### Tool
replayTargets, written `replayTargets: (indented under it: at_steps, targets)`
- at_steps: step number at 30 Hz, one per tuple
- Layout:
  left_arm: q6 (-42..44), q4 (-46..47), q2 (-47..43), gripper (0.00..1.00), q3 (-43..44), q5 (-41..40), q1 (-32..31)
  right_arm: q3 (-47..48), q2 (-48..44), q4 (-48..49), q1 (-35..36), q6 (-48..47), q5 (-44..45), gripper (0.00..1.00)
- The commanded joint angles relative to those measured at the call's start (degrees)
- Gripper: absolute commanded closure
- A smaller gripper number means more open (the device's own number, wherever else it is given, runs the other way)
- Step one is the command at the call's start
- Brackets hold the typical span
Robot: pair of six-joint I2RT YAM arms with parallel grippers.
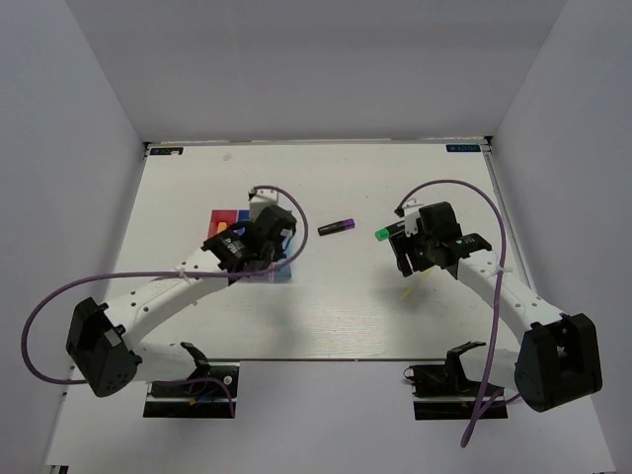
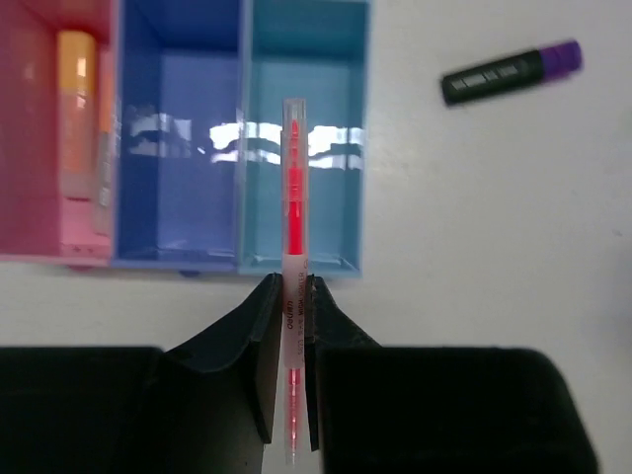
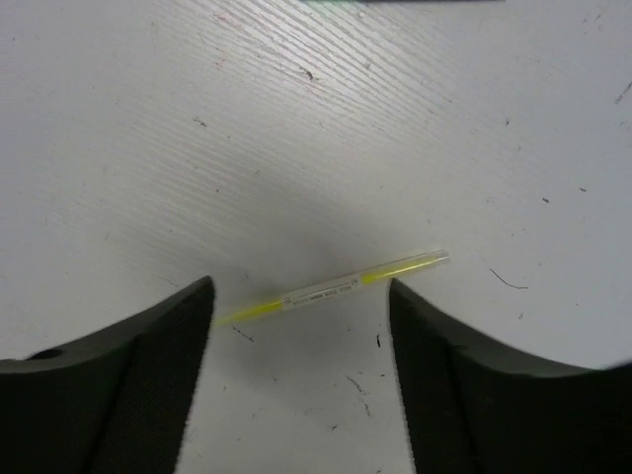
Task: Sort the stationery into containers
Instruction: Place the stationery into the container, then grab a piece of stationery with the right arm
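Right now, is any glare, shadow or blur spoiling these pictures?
Left wrist view: white glare streaks cross the floors of the dark blue bin and the light blue bin; the pink pen in the left claw reads clearly. Right wrist view: a soft grey shadow surrounds the yellow pen, and the right claw shows only as dark shapes. Top view: even light, no harsh shadows.

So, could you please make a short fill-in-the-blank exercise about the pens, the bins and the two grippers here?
1. The left gripper is shut on a thin pink-red pen, which points over the ____ rectangular plastic bin.
2. The peach-orange marker lies inside the ____ end bin.
3. The open right gripper hovers above a thin pale ____ pen lying on the white table.

Missing words: light blue; pink-red; yellow.
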Motion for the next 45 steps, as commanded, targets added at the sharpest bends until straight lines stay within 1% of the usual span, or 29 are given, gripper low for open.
replayTargets:
  at_steps: [1,2,3,4,6,13,16,17,19,20,22,23,25,27,30,31,32,33,34,35,36,37,38,39,40,41,43,44,45]
  targets:
    - [6.94,1.77,0.46,1.00,3.53,2.21,6.37,2.08,-0.30,-1.19,-0.45,-0.54,-3.10,0.32]
    - [8.52,2.04,1.16,1.00,4.06,2.99,9.86,2.16,-0.31,-1.28,-0.28,-0.89,-3.54,0.38]
    - [9.84,2.04,3.43,1.00,5.63,3.87,10.94,1.99,-0.31,-1.54,-0.45,-0.98,-3.90,0.43]
    - [10.55,3.34,4.15,1.00,5.99,4.93,12.78,1.90,-0.57,-1.45,-0.45,-1.07,-4.60,0.56]
    - [12.92,3.71,7.49,1.00,7.40,6.51,15.86,1.90,-0.57,-1.71,-0.37,-1.16,-5.13,0.63]
    - [15.91,6.17,15.22,1.00,10.13,8.63,22.03,1.81,0.40,-1.72,-0.63,-1.60,-4.95,0.63]
    - [16.71,6.70,18.04,0.96,11.09,9.07,23.70,1.90,0.66,-1.80,-0.80,-1.95,-4.87,0.57]
    - [16.97,6.87,18.56,0.94,11.27,9.33,24.13,1.90,0.75,-1.72,-0.80,-1.95,-4.78,0.50]
    - [17.32,7.05,20.23,0.83,11.71,9.59,25.01,1.81,0.93,-1.80,-0.89,-2.47,-4.78,0.41]
    - [17.50,7.31,21.02,0.73,11.54,9.86,25.28,1.90,1.19,-1.89,-1.07,-2.83,-4.86,0.33]
    - [17.32,7.66,21.20,0.66,11.62,10.38,25.46,1.99,1.01,-2.33,-1.24,-3.18,-5.83,0.27]
    - [17.41,7.75,21.29,0.59,11.54,10.47,25.46,1.90,1.10,-2.42,-1.33,-3.53,-6.18,0.22]
    - [17.59,7.84,21.38,0.51,11.45,11.26,25.46,1.90,0.93,-3.12,-1.68,-3.97,-7.41,0.21]
    - [17.33,7.75,21.03,0.49,11.45,11.35,25.46,2.16,0.75,-3.47,-2.12,-5.02,-8.64,0.21]
    - [17.32,7.58,18.93,0.49,11.01,12.05,25.28,2.17,0.14,-3.83,-2.56,-6.34,-9.52,0.24]
    - [17.15,7.32,16.66,0.52,10.31,12.58,25.02,2.08,-0.65,-4.09,-2.74,-6.87,-9.96,0.25]
    - [17.06,6.96,15.50,0.57,10.04,12.67,24.23,2.34,-1.00,-4.09,-2.91,-7.31,-10.22,0.27]
    - [16.80,6.70,12.80,0.63,9.17,12.84,23.88,2.17,-1.62,-4.26,-3.26,-8.79,-10.58,0.34]
    - [15.75,6.61,9.98,0.76,8.55,13.80,22.22,2.25,-1.80,-4.18,-3.44,-9.41,-10.49,0.39]
    - [15.31,6.35,6.65,0.81,5.41,14.86,21.60,2.25,-2.06,-4.70,-3.70,-10.12,-10.49,0.45]
    - [14.35,6.61,4.88,0.85,4.17,16.26,21.07,2.95,-1.71,-5.75,-3.71,-11.95,-10.40,0.60]
    - [13.38,6.26,1.81,0.86,2.85,19.84,19.41,3.22,-1.62,-6.37,-3.79,-13.54,-10.05,0.69]
    - [12.93,6.34,-1.18,0.86,-1.26,23.27,18.78,3.92,-0.58,-8.64,-3.97,-14.25,-9.62,0.79]
    - [12.93,6.43,-2.60,0.84,-2.78,24.70,18.08,4.36,-0.22,-9.18,-3.97,-16.86,-7.96,0.91]
    - [13.10,5.74,-6.18,0.71,-4.10,27.50,15.90,4.62,0.13,-9.97,-3.53,-17.41,-7.25,0.91]
    - [13.45,5.38,-6.83,0.64,-7.50,29.79,15.18,4.80,1.00,-11.72,-4.14,-17.77,-6.54,0.88]
    - [14.42,2.23,-8.58,0.54,-9.11,32.53,13.33,5.32,1.80,-12.52,-4.41,-19.61,-6.18,0.67]
    - [16.95,1.34,-9.63,0.43,-10.16,35.14,12.11,5.59,2.33,-14.70,-4.32,-19.79,-6.53,0.56]
    - [17.67,-0.06,-10.25,0.39,-10.96,36.04,10.44,5.77,2.68,-15.25,-4.32,-19.18,-6.36,0.51]
